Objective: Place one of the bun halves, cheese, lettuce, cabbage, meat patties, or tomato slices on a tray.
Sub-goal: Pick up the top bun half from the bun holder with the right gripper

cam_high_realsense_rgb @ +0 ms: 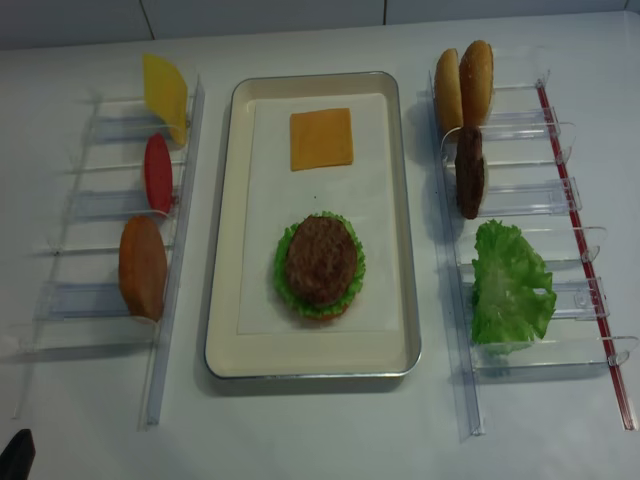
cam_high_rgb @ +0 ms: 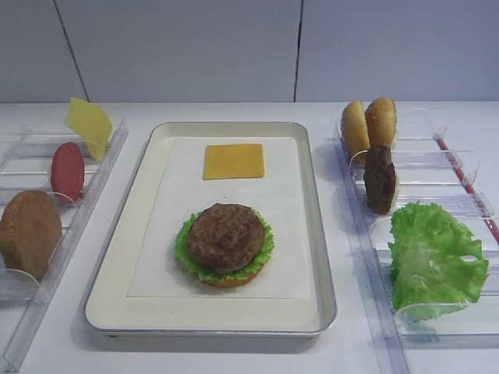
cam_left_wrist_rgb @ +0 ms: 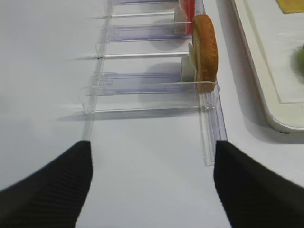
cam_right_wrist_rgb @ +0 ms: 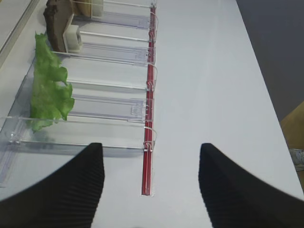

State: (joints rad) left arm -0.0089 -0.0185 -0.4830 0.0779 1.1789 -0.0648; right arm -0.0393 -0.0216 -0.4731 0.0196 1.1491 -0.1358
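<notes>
From my seat both sets of jaws stand apart and empty, and the right gripper [cam_right_wrist_rgb: 147, 190] is nearer the lettuce [cam_right_wrist_rgb: 47, 90], which stands on edge in the right rack [cam_right_wrist_rgb: 114, 107] ahead and left of it, right of the tray [cam_high_rgb: 323, 257]

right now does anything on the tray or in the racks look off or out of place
Nothing stands out. The patty sits centred on lettuce and a bun base on the tray, the orange cheese lies flat beyond it.
</notes>
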